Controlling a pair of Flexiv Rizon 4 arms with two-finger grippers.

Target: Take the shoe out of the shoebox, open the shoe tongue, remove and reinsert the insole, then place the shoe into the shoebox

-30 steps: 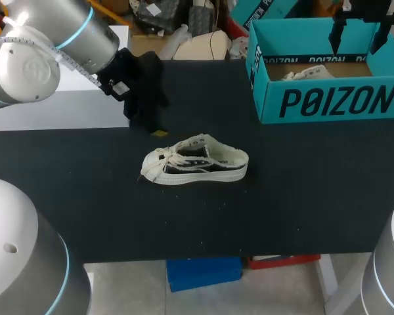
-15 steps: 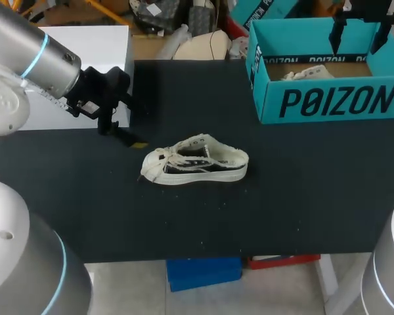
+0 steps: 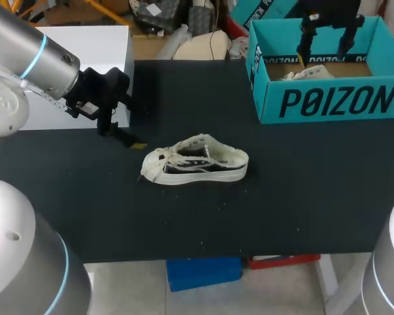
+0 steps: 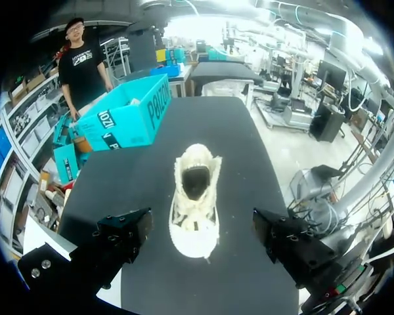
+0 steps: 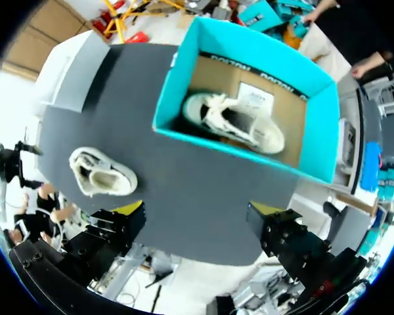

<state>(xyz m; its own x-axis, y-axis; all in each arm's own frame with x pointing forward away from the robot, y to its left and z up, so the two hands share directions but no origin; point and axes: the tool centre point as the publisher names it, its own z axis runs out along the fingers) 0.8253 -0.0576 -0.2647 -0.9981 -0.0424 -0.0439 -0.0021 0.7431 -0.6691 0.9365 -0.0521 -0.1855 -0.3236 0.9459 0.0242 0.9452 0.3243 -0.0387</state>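
Note:
A white low-top shoe (image 3: 196,161) lies on its sole in the middle of the black table, toe toward my left arm. My left gripper (image 3: 123,136) hangs open just left of the toe, apart from it. In the left wrist view the shoe (image 4: 196,197) sits ahead of the gripper (image 4: 202,230), in line with the gap between its fingers. At the back right stands the teal shoebox (image 3: 328,102) with a second white shoe (image 3: 308,73) inside. Above the box my right gripper (image 3: 322,51) is open and empty; from the right wrist view, the gripper (image 5: 197,210) looks down on the box (image 5: 315,141).
A white block (image 3: 85,65) stands at the table's back left, behind my left arm. The shoe on the table (image 5: 102,172) lies a short way from the box. Bare black tabletop (image 3: 302,184) spreads in front of and to the right of the shoe.
My left arm drew back to the left, away from the shoe, then stayed put. My right gripper shifted left over the shoebox. The shoe has not moved.

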